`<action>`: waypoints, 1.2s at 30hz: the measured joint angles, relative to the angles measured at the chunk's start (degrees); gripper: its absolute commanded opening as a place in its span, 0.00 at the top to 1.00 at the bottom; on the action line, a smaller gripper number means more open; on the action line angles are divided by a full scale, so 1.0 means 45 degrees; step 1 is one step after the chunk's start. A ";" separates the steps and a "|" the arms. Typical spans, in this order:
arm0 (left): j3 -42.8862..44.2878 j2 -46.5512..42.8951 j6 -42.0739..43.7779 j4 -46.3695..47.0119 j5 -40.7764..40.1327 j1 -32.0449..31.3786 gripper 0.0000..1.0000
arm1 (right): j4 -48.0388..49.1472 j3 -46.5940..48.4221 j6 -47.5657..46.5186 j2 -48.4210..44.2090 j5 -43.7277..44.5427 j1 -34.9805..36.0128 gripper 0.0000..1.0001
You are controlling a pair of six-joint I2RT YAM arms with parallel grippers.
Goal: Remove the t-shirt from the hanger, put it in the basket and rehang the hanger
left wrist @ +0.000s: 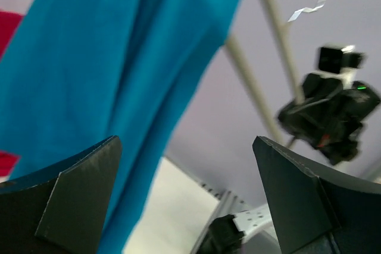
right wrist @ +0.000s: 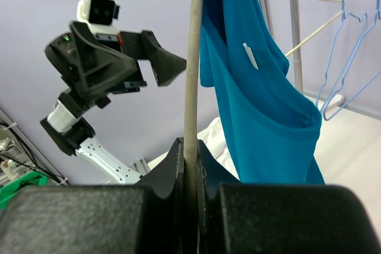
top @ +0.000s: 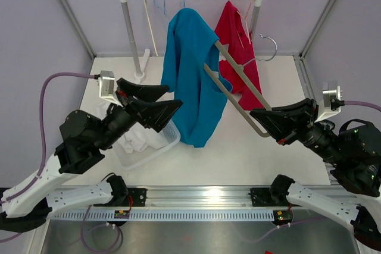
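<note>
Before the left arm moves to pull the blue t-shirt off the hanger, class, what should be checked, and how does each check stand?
1. Right tool shut on the hanger: ok.
2. Left tool open: ok, jaws wide.
3. Blue t-shirt ahead of the left tool: ok.
4. Left fingers touching the cloth: cannot tell.
5. T-shirt free of the hanger: not ok, draped over it.

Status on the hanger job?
Right claw shut on hanger. Left claw open beside blue t-shirt. T-shirt draped on hanger. Red shirt hangs behind.
</note>
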 measured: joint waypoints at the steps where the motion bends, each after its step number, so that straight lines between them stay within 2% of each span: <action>1: -0.0107 -0.0092 0.0180 -0.0185 -0.0359 0.0000 0.01 | 0.0058 0.0000 0.0039 -0.0049 -0.0049 0.0000 1.00; 4: -0.0015 0.0515 0.0617 -0.0656 -0.0597 0.0000 0.01 | 0.0083 0.0073 0.0136 -0.0141 -0.0325 0.0000 1.00; 11: 0.2195 0.4444 0.1855 -0.1899 -0.0345 -0.0005 0.02 | 0.0039 0.0165 0.0486 -0.0398 -0.1107 0.0000 1.00; 12: 0.2497 0.4823 0.2055 -0.2074 -0.0466 -0.0010 0.14 | 0.0015 0.0165 0.0544 -0.0466 -0.1171 0.0000 1.00; 13: 0.2773 0.5119 0.2259 -0.2268 -0.0651 -0.0019 0.40 | 0.0005 0.0165 0.0578 -0.0539 -0.1224 0.0000 1.00; 14: 0.2987 0.5275 0.2443 -0.2458 -0.0884 -0.0029 0.88 | -0.0015 0.0165 0.0622 -0.0651 -0.1239 0.0000 1.00; 15: 0.3138 0.5309 0.2589 -0.2633 -0.1098 -0.0029 1.00 | -0.0044 0.0165 0.0651 -0.0748 -0.1248 0.0000 1.00; 23: 0.4124 0.3701 0.3565 -0.3793 -0.3109 -0.0039 1.00 | -0.0811 -0.0471 0.0947 -0.2681 -0.1137 0.0000 1.00; 27: 0.6606 0.3400 0.3701 -0.4580 -0.3196 -0.0039 1.00 | -0.1535 -0.1214 0.1234 -0.3818 -0.0724 0.0000 1.00; 32: 1.0069 0.3648 0.4192 -0.5829 -0.3891 -0.0039 1.00 | -0.2744 -0.2263 0.1593 -0.4847 0.0899 -0.0005 1.00; 36: 1.1098 0.3385 0.4862 -0.6173 -0.5173 -0.0034 1.00 | -0.3993 -0.3036 0.2137 -0.5212 0.2788 -0.0053 1.00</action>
